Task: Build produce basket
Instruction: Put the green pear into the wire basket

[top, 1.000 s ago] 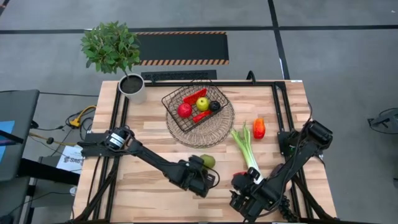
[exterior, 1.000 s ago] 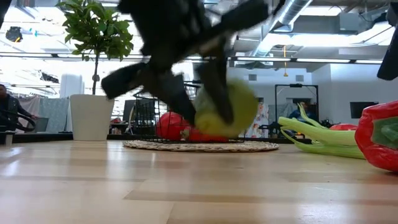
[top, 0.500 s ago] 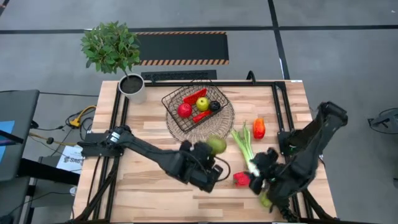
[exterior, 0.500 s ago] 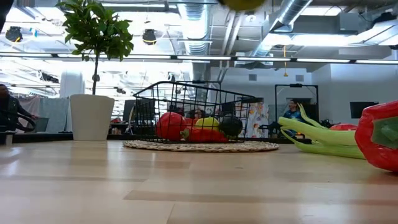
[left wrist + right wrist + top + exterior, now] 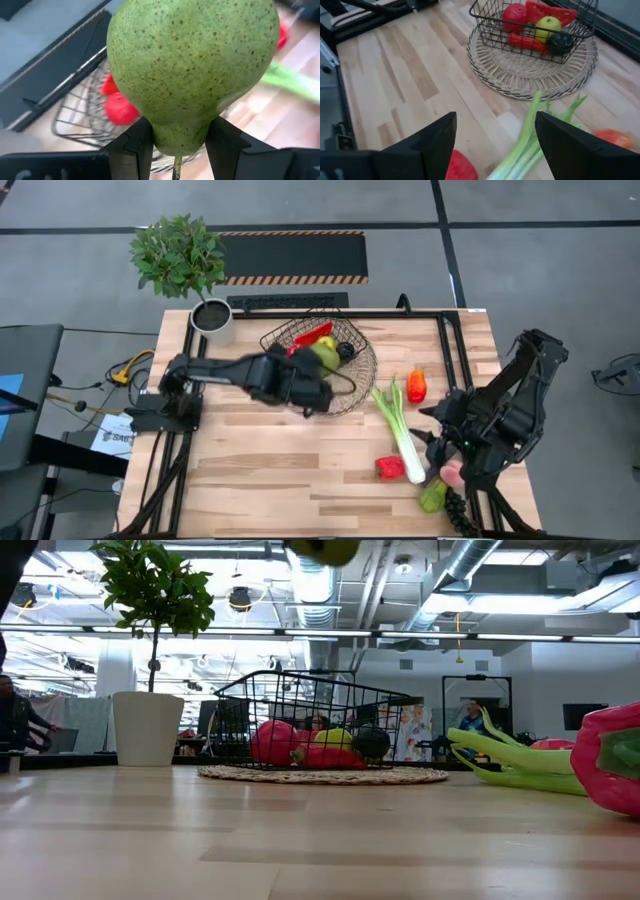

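A green pear (image 5: 192, 65) is held up by my left gripper (image 5: 318, 368), which is shut on it above the dark wire basket (image 5: 345, 340). In the low view the pear (image 5: 325, 548) shows at the top edge. The basket stands on a round wicker tray (image 5: 350, 390) and holds a red apple (image 5: 515, 14), red peppers and a yellow-green apple (image 5: 547, 25). A leek (image 5: 400, 425) and a red pepper (image 5: 389, 468) lie on the table. My right gripper (image 5: 440, 435) hangs open above the table's right side, and nothing is between its fingers (image 5: 437, 142). My left gripper pinches the pear's narrow stem end (image 5: 177, 137) between its two fingers (image 5: 132, 147). The fingers slant down from the table's left side. The pear's broad end points away from the gripper. It hangs clear of everything, over the basket.
A potted plant (image 5: 180, 260) stands at the table's far left corner. An orange-red pepper (image 5: 417, 385) lies right of the tray. A green piece (image 5: 432, 496) and a pink one (image 5: 452, 472) lie near the front right, under the right arm. Bare wood fills the near left.
My left gripper has carried the pear up off the table's near middle and toward the far edge, until it is over the basket, rolling as it went. My right gripper has risen and drawn back toward the right edge, away from the red pepper.
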`<state>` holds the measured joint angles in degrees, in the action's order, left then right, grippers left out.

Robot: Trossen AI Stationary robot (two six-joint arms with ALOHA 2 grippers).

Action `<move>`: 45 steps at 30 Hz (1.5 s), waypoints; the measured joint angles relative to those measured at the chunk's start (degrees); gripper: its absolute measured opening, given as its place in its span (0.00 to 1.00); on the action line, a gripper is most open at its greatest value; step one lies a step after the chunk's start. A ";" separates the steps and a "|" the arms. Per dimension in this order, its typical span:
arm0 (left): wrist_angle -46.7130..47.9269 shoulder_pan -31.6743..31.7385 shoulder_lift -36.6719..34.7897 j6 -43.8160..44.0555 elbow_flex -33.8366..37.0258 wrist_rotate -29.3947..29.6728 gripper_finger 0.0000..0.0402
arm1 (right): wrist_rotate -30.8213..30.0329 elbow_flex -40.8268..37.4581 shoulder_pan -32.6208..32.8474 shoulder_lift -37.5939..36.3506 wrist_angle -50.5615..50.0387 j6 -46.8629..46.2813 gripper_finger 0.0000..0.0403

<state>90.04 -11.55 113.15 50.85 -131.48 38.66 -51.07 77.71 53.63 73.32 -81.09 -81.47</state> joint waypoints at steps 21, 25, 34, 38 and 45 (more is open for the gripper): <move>-8.08 26.77 0.42 -30.27 22.21 -33.35 0.31 | 0.13 0.00 -0.02 0.06 -2.85 0.31 0.72; -9.19 27.51 0.41 -32.03 24.10 -34.42 0.31 | 0.11 0.00 -0.26 0.06 -3.15 -0.50 0.72; -6.41 27.57 0.37 -35.23 24.79 -36.83 0.31 | 0.09 0.00 -0.90 0.06 -3.75 -1.67 0.72; -4.73 27.56 0.37 -36.92 24.79 -36.79 0.31 | 0.09 0.00 -0.92 0.06 -3.90 -2.58 0.72; -1.61 27.60 0.37 -42.01 24.79 -34.85 0.31 | 0.07 0.00 -0.92 0.06 -3.77 -2.73 0.72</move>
<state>88.43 16.05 113.51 8.84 -106.69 3.81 -51.00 77.71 52.71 73.38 -84.86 -84.20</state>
